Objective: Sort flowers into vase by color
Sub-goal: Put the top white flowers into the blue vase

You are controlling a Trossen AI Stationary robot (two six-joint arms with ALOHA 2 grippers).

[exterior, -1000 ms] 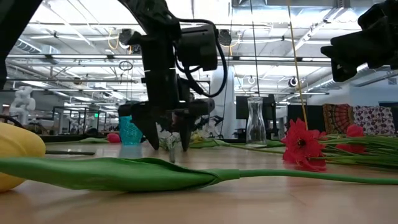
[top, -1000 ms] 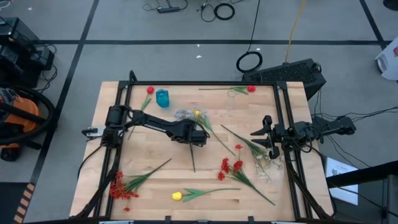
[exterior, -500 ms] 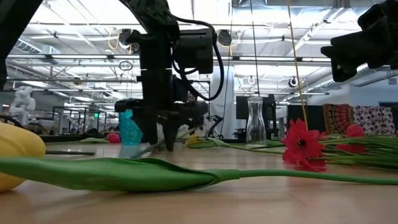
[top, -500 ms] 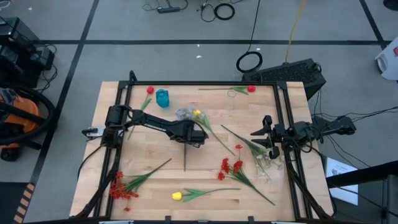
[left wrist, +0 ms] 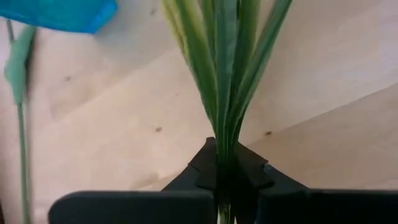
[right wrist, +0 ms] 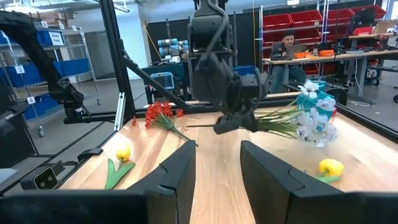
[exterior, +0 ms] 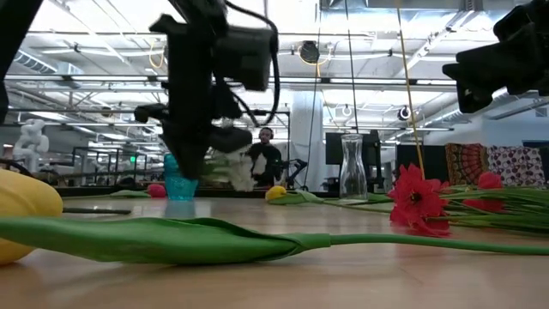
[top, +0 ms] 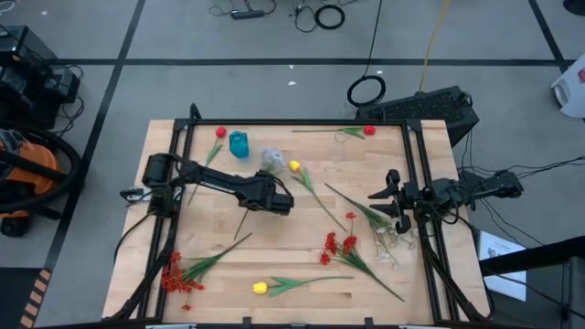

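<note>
Pale wood bench: you see a light wooden top with flowers scattered across it and a dark arm at each side.
Red spray, near left corner: a bunch of small red blossoms lies on the bench, its green stem pointing toward the middle.
Red bud, far left: one red flower lies beside the blue vase, which stands upright near the far edge.
Left tool: it is lifted above the middle of the bench with its fingers clamped on the green stems of the pale flower bunch. In the left wrist view the leaves fan out from the closed fingers. The white-blue blossoms hang just beside the blue vase in the high view.
Yellow tulip, far middle: it lies on the bench just right of the pale blossoms, stem trailing toward the right arm.
Yellow tulip, near edge: it lies flat, its leafy stem pointing right.
Red cluster, right of centre: several red blossoms lie together on the bench.
Clear vase: in the low view it stands upright toward the far side.
Red flower, far right: it lies along the far edge.
Right tool: it waits at the right side, fingers spread apart and holding nothing.
</note>
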